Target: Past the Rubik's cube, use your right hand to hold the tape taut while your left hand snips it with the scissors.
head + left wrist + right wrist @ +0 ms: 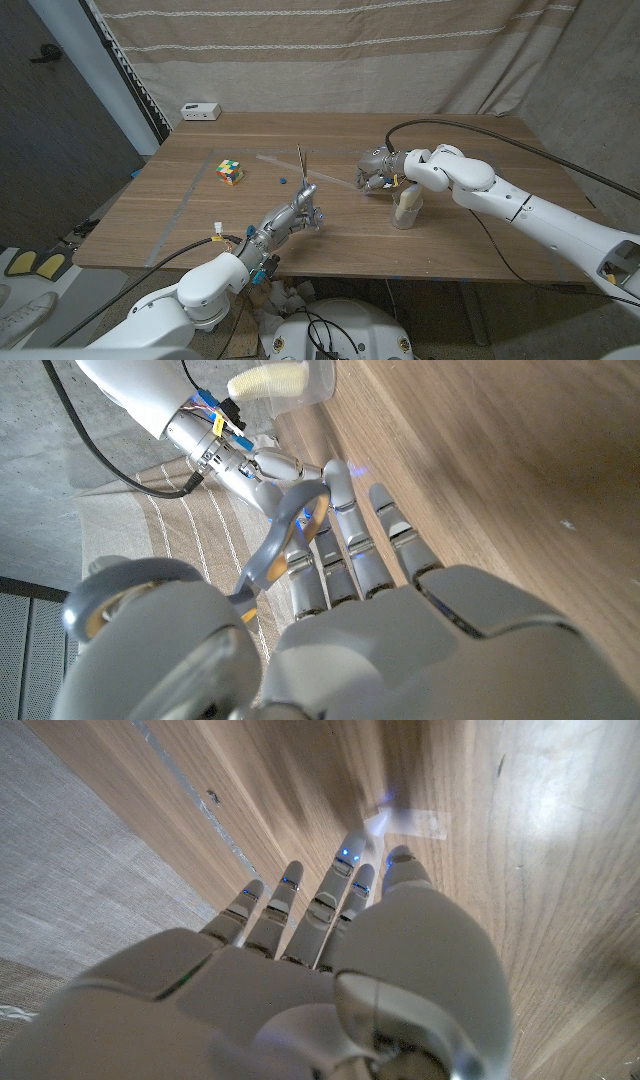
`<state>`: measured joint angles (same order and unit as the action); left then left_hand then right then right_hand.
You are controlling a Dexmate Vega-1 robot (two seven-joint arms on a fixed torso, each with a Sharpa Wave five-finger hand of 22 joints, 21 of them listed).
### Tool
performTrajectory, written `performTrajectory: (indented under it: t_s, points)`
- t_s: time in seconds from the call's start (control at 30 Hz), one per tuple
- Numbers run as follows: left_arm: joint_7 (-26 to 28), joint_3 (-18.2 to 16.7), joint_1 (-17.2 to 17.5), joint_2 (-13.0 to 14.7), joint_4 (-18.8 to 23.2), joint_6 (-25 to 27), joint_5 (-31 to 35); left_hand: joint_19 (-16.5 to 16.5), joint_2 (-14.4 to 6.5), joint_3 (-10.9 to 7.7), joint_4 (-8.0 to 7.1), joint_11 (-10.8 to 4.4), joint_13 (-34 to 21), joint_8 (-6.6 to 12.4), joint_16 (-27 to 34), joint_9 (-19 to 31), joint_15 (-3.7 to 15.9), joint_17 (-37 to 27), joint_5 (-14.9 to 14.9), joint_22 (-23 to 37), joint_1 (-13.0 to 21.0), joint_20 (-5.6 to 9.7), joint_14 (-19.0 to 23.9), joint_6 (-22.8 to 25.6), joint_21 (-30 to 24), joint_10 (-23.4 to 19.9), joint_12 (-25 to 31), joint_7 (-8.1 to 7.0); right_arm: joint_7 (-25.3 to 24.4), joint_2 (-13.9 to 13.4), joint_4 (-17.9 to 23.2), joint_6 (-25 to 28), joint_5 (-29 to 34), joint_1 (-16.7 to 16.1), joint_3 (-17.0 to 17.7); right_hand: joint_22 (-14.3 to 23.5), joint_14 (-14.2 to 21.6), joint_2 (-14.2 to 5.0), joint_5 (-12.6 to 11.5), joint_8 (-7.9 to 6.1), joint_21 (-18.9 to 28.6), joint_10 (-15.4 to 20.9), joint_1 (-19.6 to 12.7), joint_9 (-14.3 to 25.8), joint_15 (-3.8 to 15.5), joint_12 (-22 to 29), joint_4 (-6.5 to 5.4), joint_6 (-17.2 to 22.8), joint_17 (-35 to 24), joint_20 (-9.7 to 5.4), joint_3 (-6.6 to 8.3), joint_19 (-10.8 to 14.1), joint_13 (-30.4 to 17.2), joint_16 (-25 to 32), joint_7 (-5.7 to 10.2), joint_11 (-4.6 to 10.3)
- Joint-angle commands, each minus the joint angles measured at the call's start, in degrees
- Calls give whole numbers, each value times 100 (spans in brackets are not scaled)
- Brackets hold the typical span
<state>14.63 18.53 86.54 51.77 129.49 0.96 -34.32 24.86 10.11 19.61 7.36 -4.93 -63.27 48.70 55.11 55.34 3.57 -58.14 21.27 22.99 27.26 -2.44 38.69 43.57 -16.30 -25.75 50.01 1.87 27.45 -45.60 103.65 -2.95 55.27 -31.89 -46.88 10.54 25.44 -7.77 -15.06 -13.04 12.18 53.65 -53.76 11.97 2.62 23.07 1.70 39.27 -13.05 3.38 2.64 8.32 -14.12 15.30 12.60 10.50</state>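
- The wooden table (450,240) carries everything; a striped curtain (330,50) hangs behind its far edge.
- The right arm (520,205) reaches in over the table from the right, and its right hand (377,170) sits low near the table's middle, fingers pointing toward the left.
- In the right wrist view, the right hand's fingers (330,900) lie close together, tips down at the wood; just beyond them a short clear piece of tape (405,820) lies on or just above the surface. Whether the fingertips actually pinch it, I cannot tell.
- In the head view, a pale strip of the tape runs from that hand leftward toward the scissors.
- The left hand (290,215) is raised over the near middle of the table and grips the scissors (303,170), blades pointing up and away, the tips close to the tape line.
- From the left wrist view, the grey handle loops (290,530) of the scissors lie against the left hand's fingers (350,550), which extend side by side; the thumb is through or against one loop.
- A clear plastic cup with a cream-coloured item in it stands on the table just nearer than the right hand.
- The Rubik's cube (231,172) rests on the left part of the table, well apart from both hands.
- A small blue bit (284,181) lies between the cube and the scissors.
- A white box (200,111) sits at the far left corner.
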Motion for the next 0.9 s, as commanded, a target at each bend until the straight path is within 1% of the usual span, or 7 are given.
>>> performTrajectory:
  t_s: [0.03, 0.27, 0.43, 0.5, 0.53, 0.7, 0.9]
  points:
    - [-26, -21, 42, 17, -6, -43, 6, 41, -73, 11, -39, -219, -769, 34, 18, -9, 369, 16, 35, 15, 23, -5, 61, 68, 6, -323, 4006, 10, -46, -5, 56, 42, 296, -40, -62, 17, 92, 25, -52, 53, 28, 134, 97, -4, 883, 23, -23, -56, -1, -45, -74, 101, 19, 35, 3, -3]
    - [-52, -31, 60, 19, -19, -76, 1, 45, -76, 12, -49, -229, -770, 45, 35, 14, 364, 9, 44, 19, 19, -6, 59, 63, 13, -334, 4007, 6, -66, 0, 81, 8, 556, -50, -137, 17, 145, 45, -69, 58, 39, 174, 171, -11, 882, 25, -44, -33, 12, -100, -129, 149, 42, 41, 0, -3]
    - [-60, -40, 71, 21, -25, -94, 2, 43, -78, 12, -54, -214, -770, 42, 49, 11, 360, -10, 49, 21, 17, -4, 46, 62, 19, -342, 4009, 6, -91, 9, 92, 1, 612, -75, -126, 18, 221, 56, -91, 30, 50, 267, 249, -16, 884, 48, -66, 77, 25, -140, -184, 202, 69, 54, -3, -22]
    - [-68, -36, 67, 20, -28, -96, 5, 44, -78, 13, -56, -215, -770, 55, 43, 40, 357, 13, 52, 22, 15, -5, 59, 48, 21, -344, 4009, 2, -91, 6, 83, -28, 647, -71, -138, 18, 243, 53, -101, 21, 50, 279, 262, -18, 892, 47, -66, 117, 29, -148, -197, 211, 77, 57, -2, 1]
    - [-68, -29, 64, 6, -35, -111, 11, 44, -77, 13, -57, -223, -770, 53, 48, 35, 351, 6, 53, 23, 14, -5, 54, 51, 22, -343, 4008, 1, -145, -1, 70, -44, 686, -83, -147, 19, 250, 51, -110, 13, 46, 302, 269, -20, 897, 57, -63, 154, 33, -145, -207, 209, 75, 54, 0, 40]
    - [-58, -21, 62, -6, -31, -107, 16, 53, -78, 13, -62, -218, -771, 41, 44, 9, 375, 34, 58, 26, 11, 0, 72, 63, 23, -345, 4008, 8, -273, -6, 13, -96, 763, -114, -162, 21, 291, 24, -140, -23, 49, 369, 259, -23, 910, 107, -38, 295, 42, -187, -217, 240, 31, 57, 1, 85]
    - [-69, -1, 44, -18, -30, -108, 23, 57, -80, 11, -64, -228, -771, 61, 61, 24, 377, 32, 63, 27, 16, -2, 89, 93, 28, -366, 4011, 8, -354, 3, -47, -143, 795, -126, -165, 24, 317, -17, -180, -77, 58, 431, 203, -28, 922, 167, 20, 521, 52, -253, -219, 295, -37, 52, 4, 106]
